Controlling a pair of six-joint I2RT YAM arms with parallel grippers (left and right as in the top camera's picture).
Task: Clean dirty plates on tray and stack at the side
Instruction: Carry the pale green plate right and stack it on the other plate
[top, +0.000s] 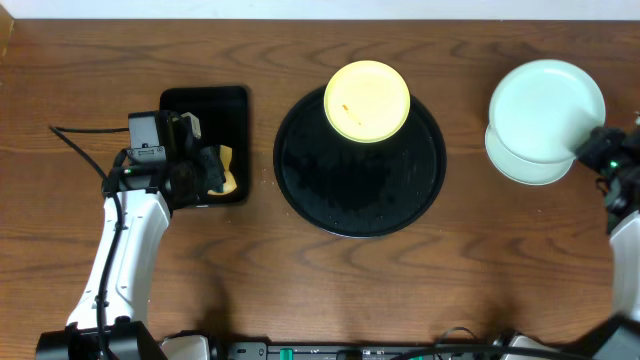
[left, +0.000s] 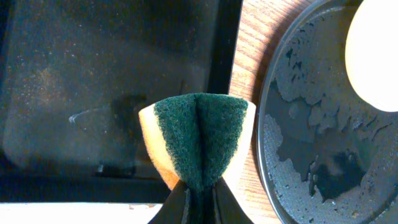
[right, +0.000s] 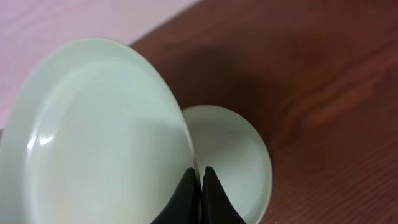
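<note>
The pale yellow plate (top: 367, 100) lies on the far part of the round black tray (top: 310, 185), with a small orange smear on it. The tray looks wet in the left wrist view (left: 311, 143). My right gripper (top: 592, 147) is shut on the rim of a mint-blue plate (top: 547, 97) and holds it over the second mint-blue plate (top: 520, 168), which lies on the table at the far right. In the right wrist view the held plate (right: 99, 137) stands tilted above the other (right: 233, 162). My left gripper (left: 199, 196) is shut on a folded green-and-yellow sponge (left: 199, 140).
A rectangular black tray (top: 215, 108) lies at the left under my left gripper (top: 205, 170); its rim shows in the left wrist view (left: 221, 56). A black cable (top: 80, 145) runs along the left arm. Bare wood separates the two trays.
</note>
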